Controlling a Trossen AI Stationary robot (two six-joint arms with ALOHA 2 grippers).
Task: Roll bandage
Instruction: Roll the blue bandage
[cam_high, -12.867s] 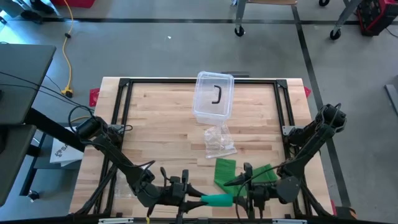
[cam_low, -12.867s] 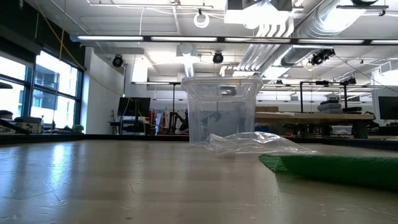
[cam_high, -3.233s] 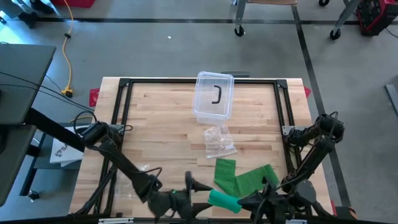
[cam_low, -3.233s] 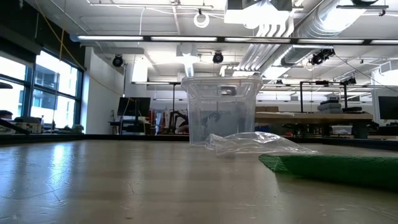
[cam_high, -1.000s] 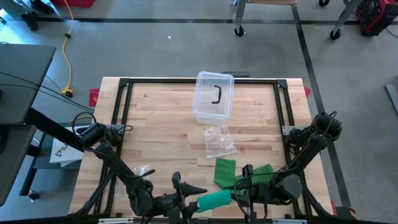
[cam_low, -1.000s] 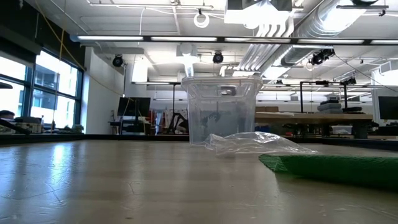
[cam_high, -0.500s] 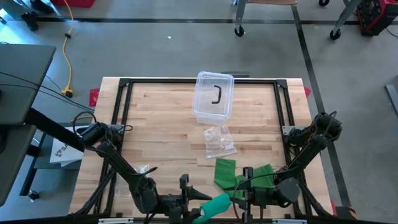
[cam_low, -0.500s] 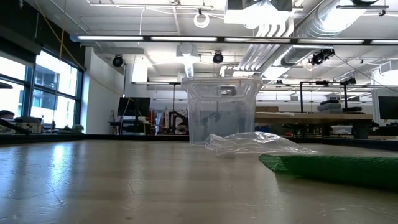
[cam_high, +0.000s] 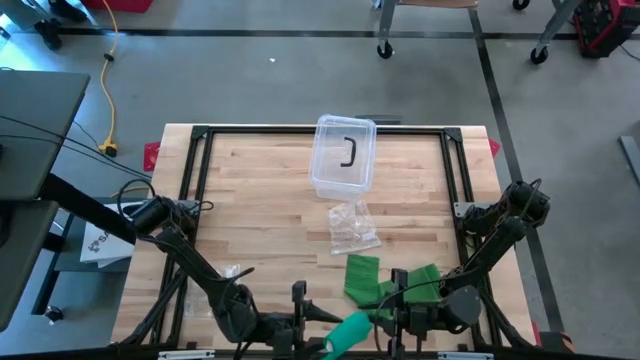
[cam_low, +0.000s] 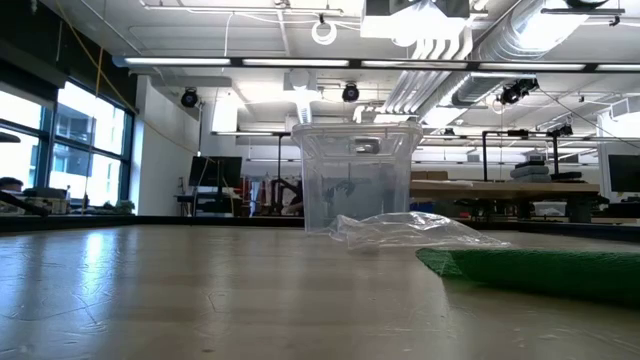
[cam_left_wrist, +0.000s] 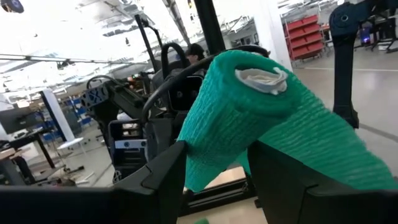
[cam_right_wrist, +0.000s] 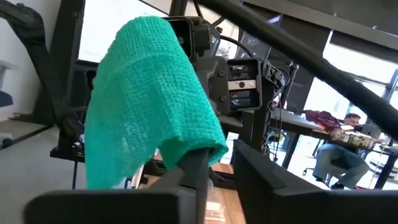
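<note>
A wooden counter (cam_high: 260, 200) inside a black frame stands on a grey workshop floor; the low view looks across it into a hall with ceiling ducts and windows.

Bandage: one green, open-weave elastic bandage (cam_high: 349, 332). Its rolled part is a short cylinder with a white core visible at one end in the left wrist view. It sits at the bottom centre of the high view, at the counter's near edge. Its long axis runs diagonally, from lower left to upper right. The unrolled tail hangs in the air at the grippers.

Left tool (cam_high: 318, 334): clenched on the bandage roll, one finger on each side of it.

Right tool (cam_high: 385, 318): pinching the bandage fabric just beside the roll.

Other items: one clear plastic bin (cam_high: 343, 153) at upper centre; one crumpled clear bag (cam_high: 352, 226) below it.
</note>
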